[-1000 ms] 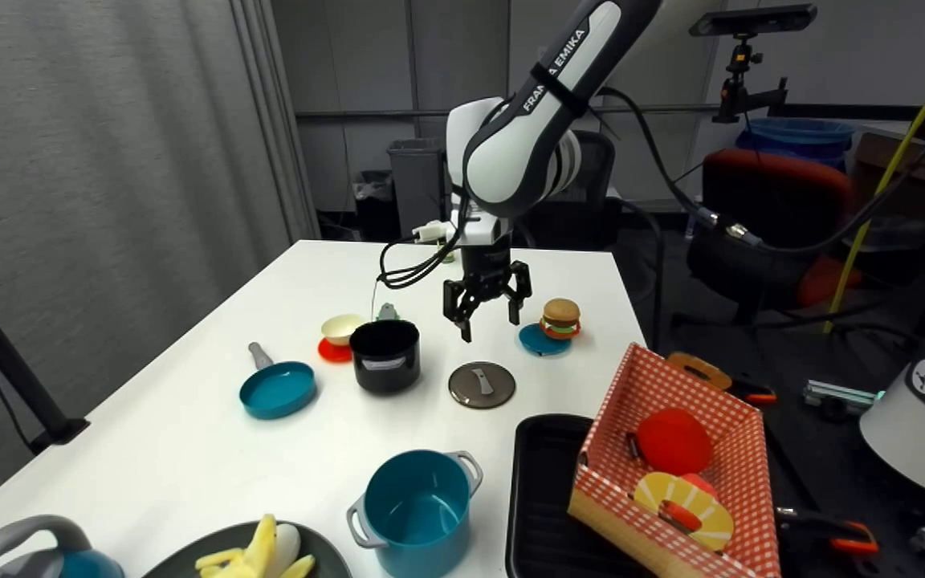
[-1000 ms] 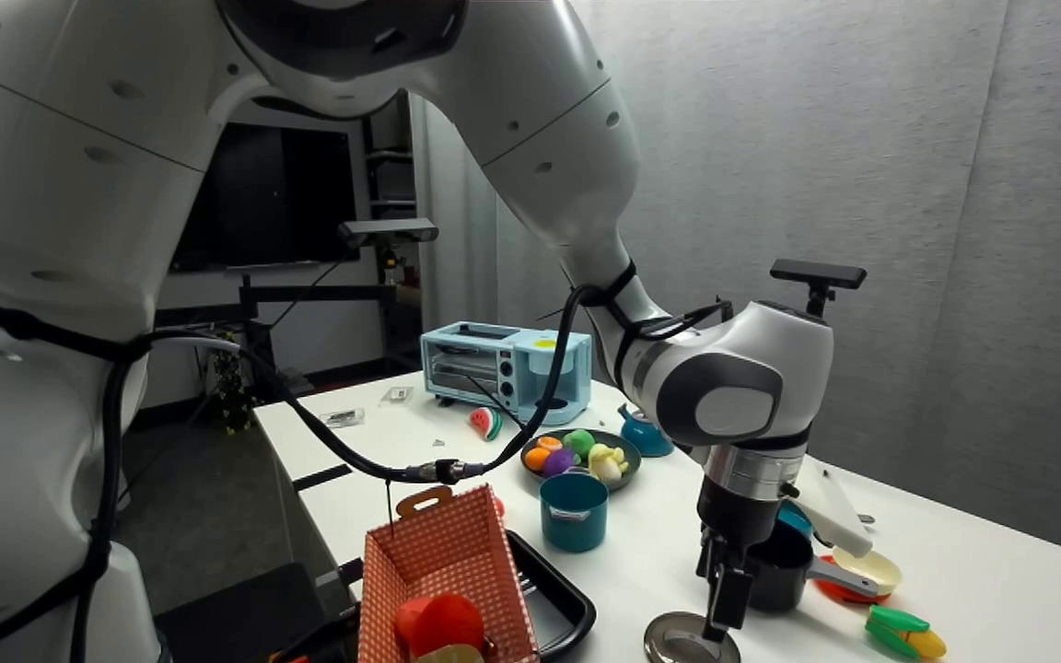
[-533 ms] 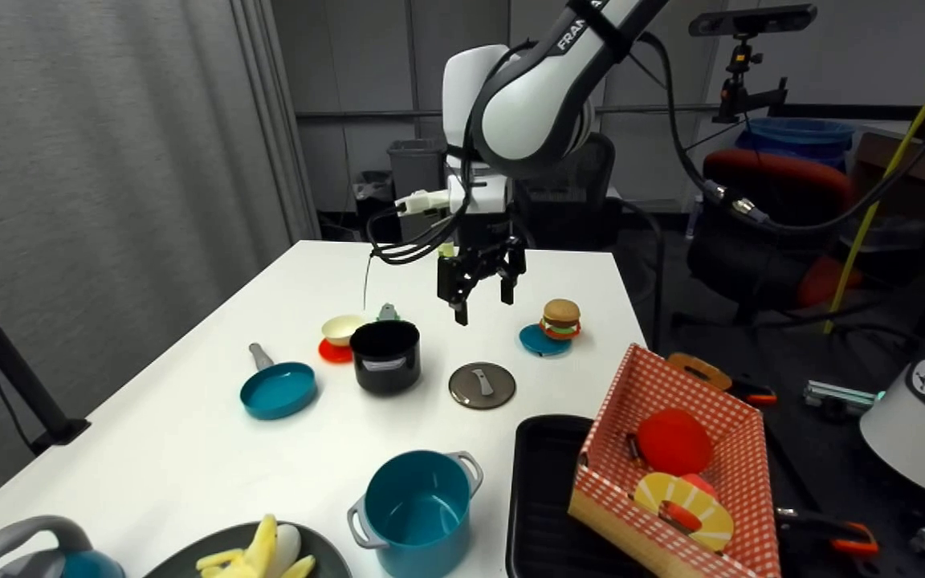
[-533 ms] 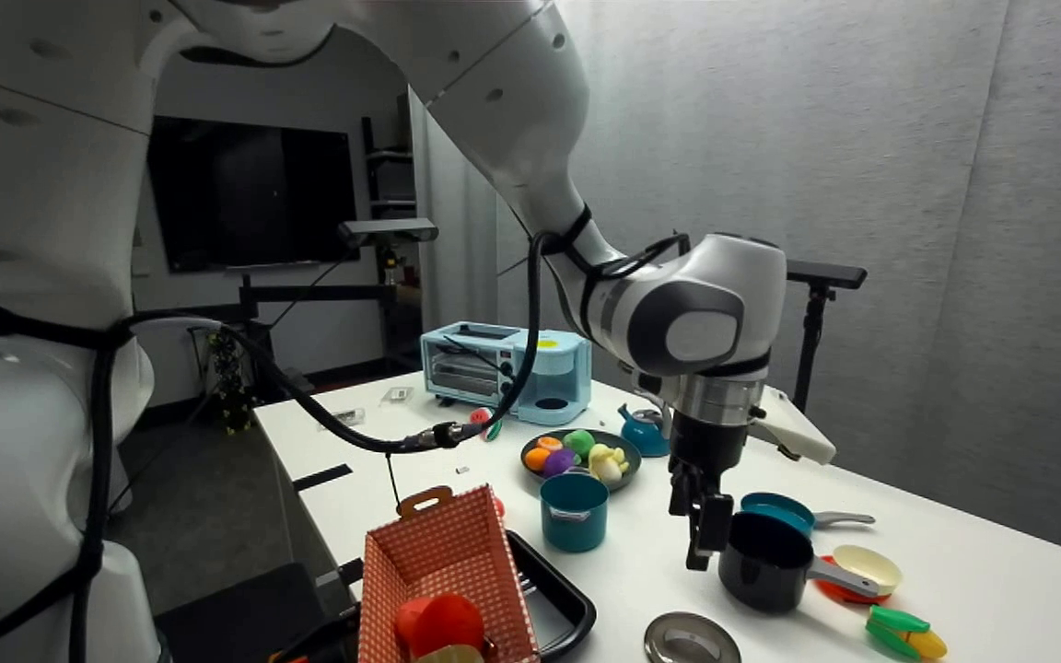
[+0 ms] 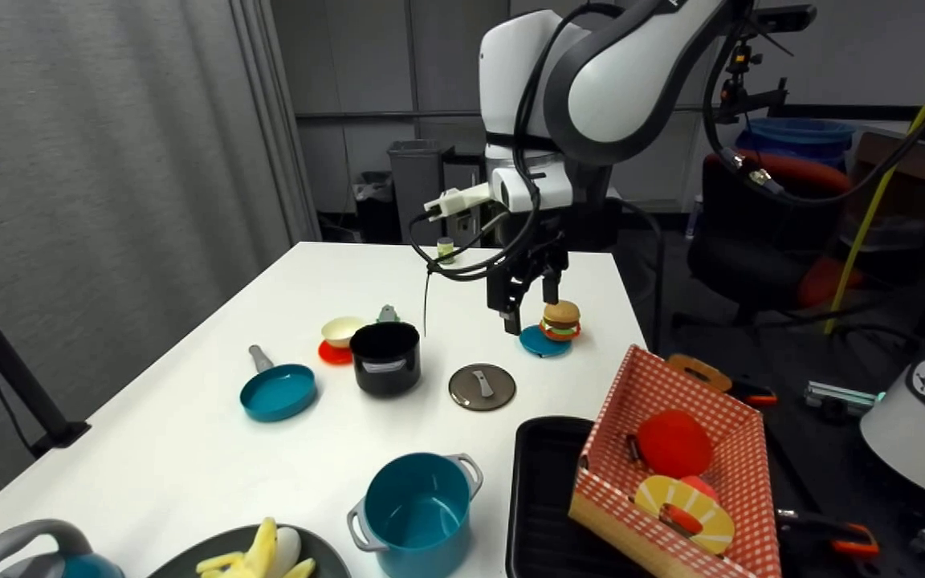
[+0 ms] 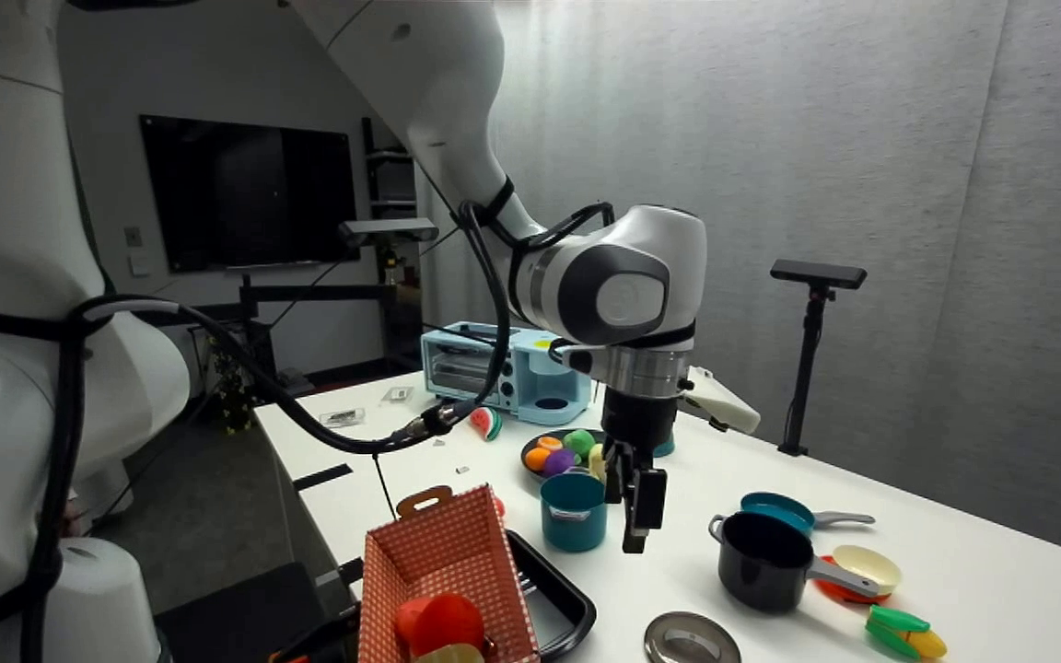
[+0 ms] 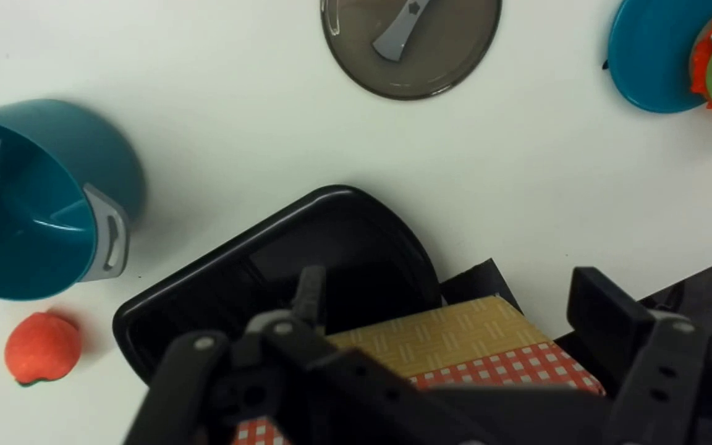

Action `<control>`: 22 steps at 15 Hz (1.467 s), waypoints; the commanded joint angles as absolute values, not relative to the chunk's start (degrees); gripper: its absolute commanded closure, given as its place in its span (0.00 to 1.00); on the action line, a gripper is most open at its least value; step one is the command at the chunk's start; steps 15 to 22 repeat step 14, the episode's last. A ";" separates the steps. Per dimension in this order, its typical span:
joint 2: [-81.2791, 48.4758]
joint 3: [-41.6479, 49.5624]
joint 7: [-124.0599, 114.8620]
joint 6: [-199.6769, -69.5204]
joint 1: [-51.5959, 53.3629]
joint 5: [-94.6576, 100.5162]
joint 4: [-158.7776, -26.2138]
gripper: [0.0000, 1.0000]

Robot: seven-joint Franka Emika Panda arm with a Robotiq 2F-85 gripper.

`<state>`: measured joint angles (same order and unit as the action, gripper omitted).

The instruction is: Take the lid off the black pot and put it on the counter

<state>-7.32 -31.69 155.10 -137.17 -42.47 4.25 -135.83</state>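
The round, see-through grey lid (image 5: 482,388) rests on the white tabletop (image 5: 270,470) beside the round black pot (image 5: 386,377). The black pincer (image 7: 452,296) is spread wide, empty. The last step looks done; just move away.

Lid (image 5: 482,388) on the counter (image 5: 270,474), right of the pot (image 5: 385,355) in an exterior view, pan (image 5: 278,393) left of the pot

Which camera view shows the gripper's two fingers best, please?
The wrist view: both fingers of the gripper appear up close and plainly apart, with nothing gripped, though the bottom edge crops the gripper's body. Both exterior views show the fingers much smaller, hanging in the air.
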 commanded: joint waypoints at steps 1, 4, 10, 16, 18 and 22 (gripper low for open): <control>-5.04 -39.07 155.97 -140.93 -52.14 4.42 -140.91 0.00; -5.85 -42.09 156.06 -143.87 -57.82 3.45 -142.71 0.00; -5.86 -31.34 156.91 -143.53 -47.86 -0.08 -142.32 0.00; -5.94 -31.40 156.85 -143.53 -47.55 -0.10 -142.30 0.00; -5.94 -31.40 156.85 -143.53 -47.55 -0.10 -142.30 0.00; -5.94 -31.40 156.85 -143.53 -47.55 -0.10 -142.30 0.00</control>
